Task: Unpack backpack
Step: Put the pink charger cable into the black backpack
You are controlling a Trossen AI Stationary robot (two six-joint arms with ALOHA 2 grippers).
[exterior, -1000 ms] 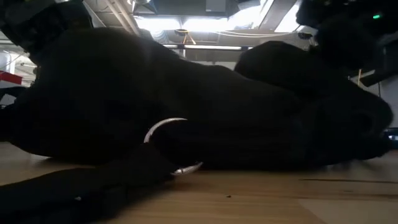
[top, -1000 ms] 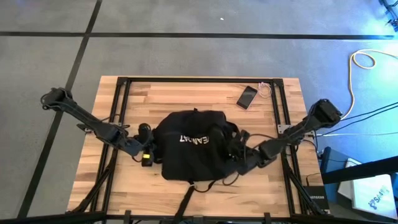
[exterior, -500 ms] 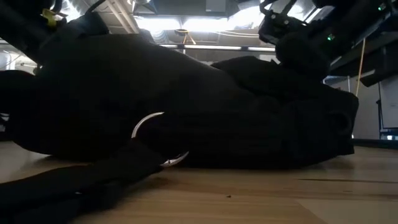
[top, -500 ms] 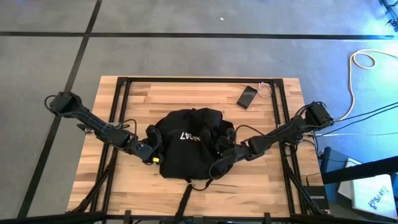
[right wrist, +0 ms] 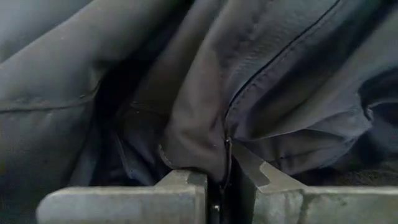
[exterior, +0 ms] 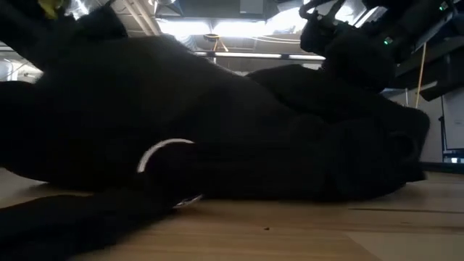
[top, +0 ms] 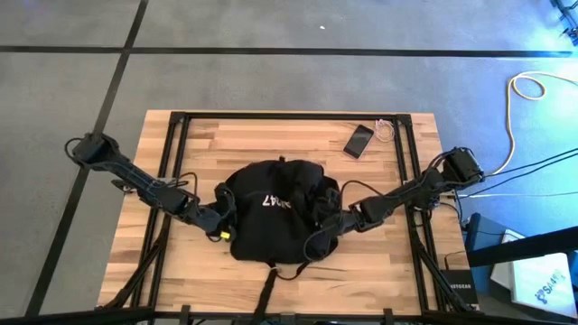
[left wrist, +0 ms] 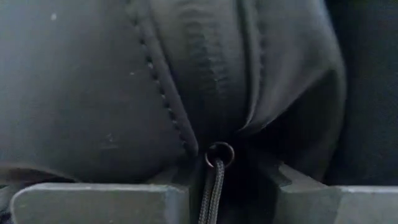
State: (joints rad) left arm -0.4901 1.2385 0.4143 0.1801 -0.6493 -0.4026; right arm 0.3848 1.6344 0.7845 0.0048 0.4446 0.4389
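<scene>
Backpack (top: 275, 221) slumped mid-tabletop (top: 271, 140), bare wood open toward the far edge save a phone (top: 358, 140) and small cable near the far right corner. Left gripper (top: 223, 217) at its left side, fingers nipped on a zipper cord (left wrist: 213, 186); right gripper (top: 322, 236) at its right, fingers pressed together on a zipper seam fold (right wrist: 205, 149). Contents hidden; low view mostly black fabric.

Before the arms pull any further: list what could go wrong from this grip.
1. The left gripper holds only the thin zipper pull cord; a hard pull may slip or strain it.
2. The right gripper pinches a fold of the backpack beside the zipper seam; the soft fabric may slide out.
3. The phone lies near the table edge; a dragged bag might push it.
</scene>
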